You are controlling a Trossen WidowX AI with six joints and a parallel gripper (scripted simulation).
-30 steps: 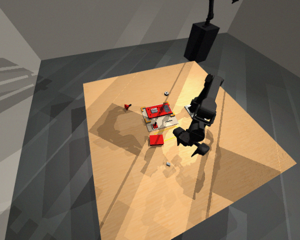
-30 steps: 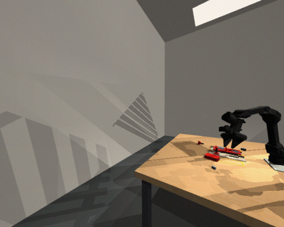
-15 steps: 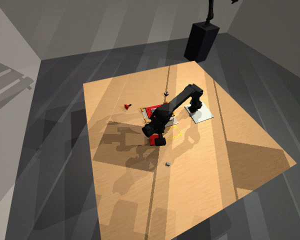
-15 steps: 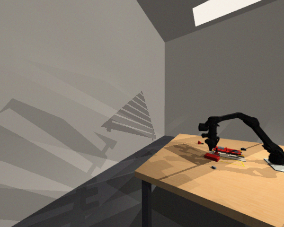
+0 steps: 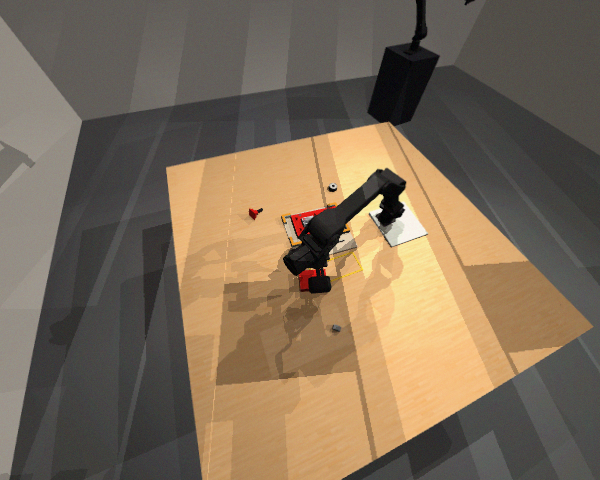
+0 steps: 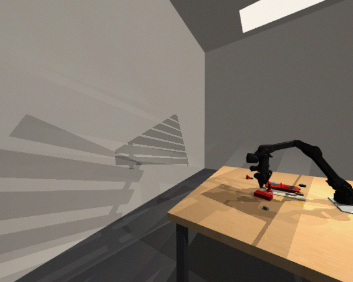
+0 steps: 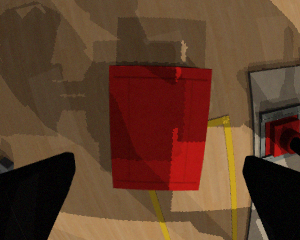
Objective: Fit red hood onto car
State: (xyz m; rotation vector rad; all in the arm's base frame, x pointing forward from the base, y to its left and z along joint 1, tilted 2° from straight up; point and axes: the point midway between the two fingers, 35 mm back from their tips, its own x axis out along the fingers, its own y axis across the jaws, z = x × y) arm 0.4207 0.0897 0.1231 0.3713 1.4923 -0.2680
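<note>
The hood [image 5: 305, 282] [image 6: 263, 194] [image 7: 155, 125] is a red shell lying on the table with its flat roof up; its corner holes do not show. My gripper [image 6: 264, 184] [image 7: 161, 164] is open and empty above the hood. In the wrist view the fingertips stand wide to either side of the hood's lower part, with a gap on each side. The red chassis [image 5: 296, 224] [image 6: 286, 187] sits in the jig with orange corners, beyond the hood. The arm hides part of the chassis and engine in the top view, and the pegs are too small to make out.
A small red part with a black stem [image 6: 269, 188] [image 7: 278, 137] stands in a grey holder close by the right finger. A yellow outline [image 5: 361, 263] [image 7: 232, 170] is beside the hood. A grey block [image 5: 336, 328] [image 6: 265, 208], a wheel [image 5: 332, 187] and another red piece [image 5: 253, 212] lie around.
</note>
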